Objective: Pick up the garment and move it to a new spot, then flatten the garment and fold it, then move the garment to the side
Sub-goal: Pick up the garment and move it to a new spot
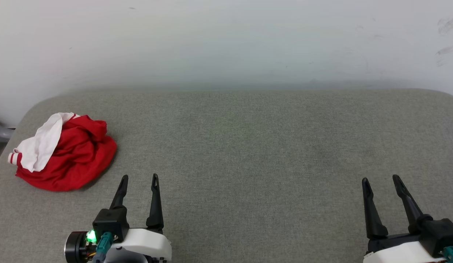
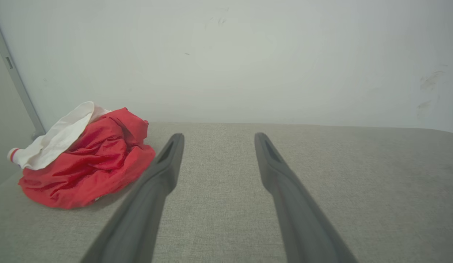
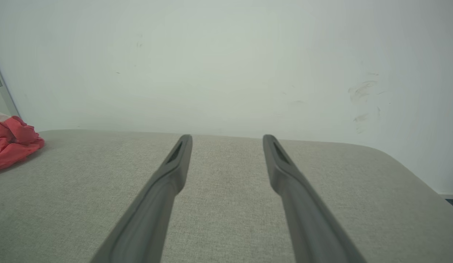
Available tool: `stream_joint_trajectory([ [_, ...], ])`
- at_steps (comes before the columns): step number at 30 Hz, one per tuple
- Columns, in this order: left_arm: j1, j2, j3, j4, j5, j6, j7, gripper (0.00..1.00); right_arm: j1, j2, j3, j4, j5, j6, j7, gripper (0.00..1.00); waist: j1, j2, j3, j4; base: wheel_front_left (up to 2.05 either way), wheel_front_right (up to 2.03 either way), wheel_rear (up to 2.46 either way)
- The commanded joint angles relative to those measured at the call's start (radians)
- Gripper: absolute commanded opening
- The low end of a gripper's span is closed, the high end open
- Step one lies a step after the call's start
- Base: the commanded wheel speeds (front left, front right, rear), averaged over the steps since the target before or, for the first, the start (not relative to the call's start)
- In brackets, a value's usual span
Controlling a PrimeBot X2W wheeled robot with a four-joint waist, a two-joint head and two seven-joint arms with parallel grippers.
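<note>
The T-shirt (image 1: 65, 153) lies bunched in a rounded heap on the left side of the grey cloth-covered table (image 1: 248, 146), toward its far left corner and close to the left edge. Most of the heap is bright red fabric, deeply creased and folded over itself. 1 white sleeve is draped over the top and down the left flank of the heap. Its cuff, banded in red and white stripes, pokes out at the far left end, low by the table's edge. The collar cannot be made out among the folds. The left claw (image 1: 140, 176) hovers over the table near the T-shirt, to its right and nearer the robot, not touching it. Its 2 dark fingers stand apart, released, with bare grey cloth between them. The right claw (image 1: 380, 178) is over the right side of the table, well apart from the T-shirt, its 2 fingers likewise spread and gripping nothing. A pale wall (image 1: 226, 44) rises behind the far edge of the table, with a few faint scuff marks toward its right.
</note>
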Motion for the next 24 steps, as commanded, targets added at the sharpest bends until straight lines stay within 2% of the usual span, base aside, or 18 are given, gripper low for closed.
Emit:
stream_joint_trajectory([
  [1,0.01,-0.001,0.002,0.003,-0.006,0.0,-0.003,1.0,0.009,0.001,-0.001,0.003,0.008,-0.001,-0.003,1.0,0.0,0.0,0.0,0.0,0.0,0.0,0.0],
  [24,0.004,-0.001,-0.001,0.028,-0.024,0.002,-0.003,1.0,0.014,0.001,-0.001,0.012,0.037,-0.001,-0.003,1.0,0.0,0.0,0.0,0.011,0.0,0.0,0.0],
])
